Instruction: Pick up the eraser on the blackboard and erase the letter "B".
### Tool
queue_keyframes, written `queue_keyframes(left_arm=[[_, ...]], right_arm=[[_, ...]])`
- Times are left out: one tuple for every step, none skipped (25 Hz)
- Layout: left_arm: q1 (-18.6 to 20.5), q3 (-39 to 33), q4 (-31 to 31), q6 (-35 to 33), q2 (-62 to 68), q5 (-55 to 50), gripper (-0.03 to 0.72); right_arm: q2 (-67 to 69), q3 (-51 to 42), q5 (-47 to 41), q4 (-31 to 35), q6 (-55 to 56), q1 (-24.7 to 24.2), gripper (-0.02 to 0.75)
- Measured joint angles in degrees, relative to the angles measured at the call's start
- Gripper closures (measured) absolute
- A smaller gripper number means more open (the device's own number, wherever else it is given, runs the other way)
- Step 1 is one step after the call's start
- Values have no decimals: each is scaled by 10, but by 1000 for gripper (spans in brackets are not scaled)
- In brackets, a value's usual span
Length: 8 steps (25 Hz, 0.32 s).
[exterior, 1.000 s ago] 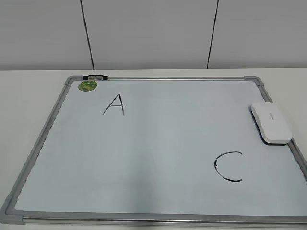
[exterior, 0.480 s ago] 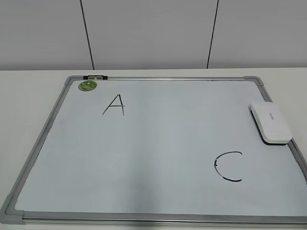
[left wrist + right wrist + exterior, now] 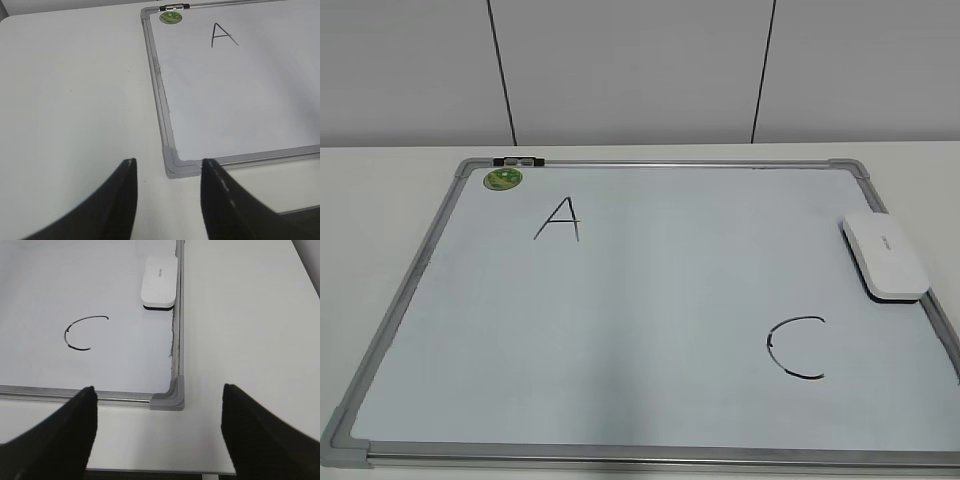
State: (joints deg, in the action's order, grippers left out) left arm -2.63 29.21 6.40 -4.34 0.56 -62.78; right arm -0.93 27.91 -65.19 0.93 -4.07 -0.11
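1. Left gripper (image 3: 167, 172): I see its two dark fingers rising from the bottom edge of the left wrist view, jaws apart with nothing between them, hovering over the table (image 3: 75, 100) just short of the blackboard's near left corner.
2. Right gripper (image 3: 157, 410): fingers at the lower left and lower right of the right wrist view, jaws wide apart, empty, above the board's near right corner.
3. Neither arm shows in the exterior view.
4. Eraser (image 3: 885, 255): lies flat on the blackboard (image 3: 660, 165) at right of frame, against the right frame rail; grey lettering on top too small to read.
5. Writing I can read: black "A" (image 3: 558, 219) upper left near the green magnet (image 3: 503, 179); black "C" (image 3: 796, 348) lower right, below the eraser.
6. The middle of the board reads blank.
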Motion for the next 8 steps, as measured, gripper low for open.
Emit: queue_keyframes(left_arm=[[0, 0, 0, 0, 0, 0, 388], [0, 0, 0, 0, 0, 0, 390], [0, 0, 0, 0, 0, 0, 391], [0, 0, 0, 0, 0, 0, 392], [0, 0, 0, 0, 0, 0, 392], [0, 0, 0, 0, 0, 0, 392], [0, 0, 0, 0, 0, 0, 392], [0, 0, 0, 0, 0, 0, 392]], right_arm=[[0, 0, 0, 0, 0, 0, 164], [0, 0, 0, 0, 0, 0, 164], [0, 0, 0, 0, 0, 0, 164], [0, 0, 0, 0, 0, 0, 164], [0, 0, -1, 0, 0, 0, 164], [0, 0, -1, 0, 0, 0, 164], [0, 0, -1, 0, 0, 0, 164], [0, 0, -1, 0, 0, 0, 164]])
